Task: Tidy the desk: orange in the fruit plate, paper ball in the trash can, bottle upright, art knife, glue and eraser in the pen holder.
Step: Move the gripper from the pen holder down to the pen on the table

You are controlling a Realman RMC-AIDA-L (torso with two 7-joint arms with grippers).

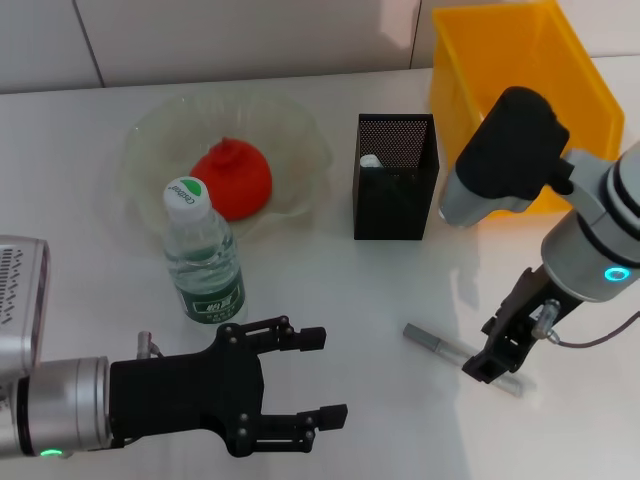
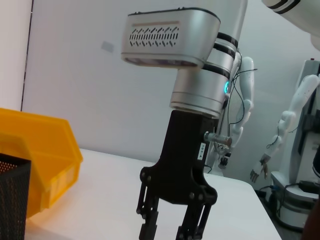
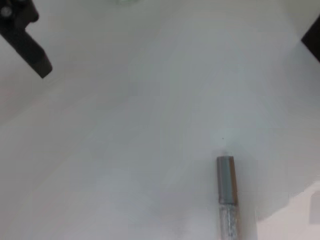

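The right gripper [image 1: 500, 357] hangs low over the white desk [image 1: 380, 300], its fingers [image 1: 486, 362] spread apart around the near half of a thin grey glue stick [image 1: 440, 346] lying flat. The left gripper [image 1: 310, 378] waits open, just past the upright bottle [image 1: 204, 252]. The orange [image 1: 232, 178] sits in the fruit plate [image 1: 150, 130].

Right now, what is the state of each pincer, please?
Left pincer: open, holding nothing, raised beside the bottle.
Right pincer: open, over the grey glue stick on the table, not gripping it.
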